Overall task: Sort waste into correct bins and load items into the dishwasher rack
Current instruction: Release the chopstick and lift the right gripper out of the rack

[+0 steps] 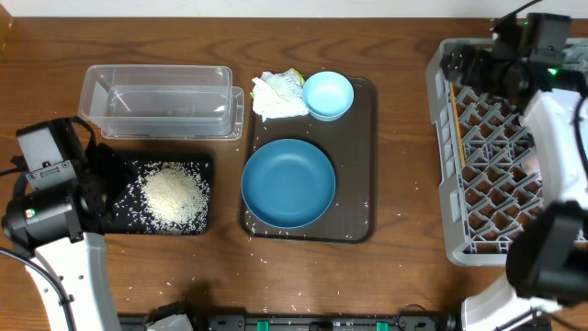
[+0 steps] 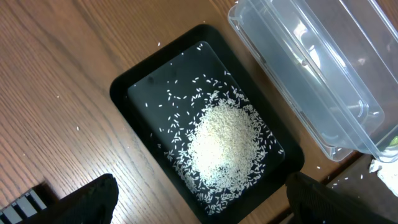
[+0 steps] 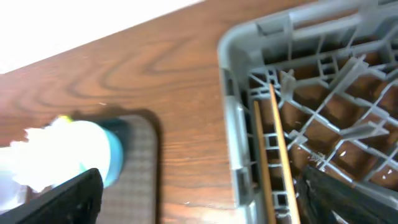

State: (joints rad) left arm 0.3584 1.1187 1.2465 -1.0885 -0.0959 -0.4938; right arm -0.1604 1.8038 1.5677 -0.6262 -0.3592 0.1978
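Over the table (image 1: 404,110), shows rice (image 1: 173,193) heaped in the black tray (image 1: 204,170) and chopsticks (image 1: 457,119) lying in the rack (image 1: 441,184). At left wrist, finds left claw (image 2: 200,180) wide open above rice, empty; at right wrist, right claw (image 3: 199,174) spread wide over chopsticks, gripping nothing.

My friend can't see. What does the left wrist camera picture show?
A heap of white rice lies in a black tray on a wooden table, with a clear tub beside it. The open left gripper hangs above.
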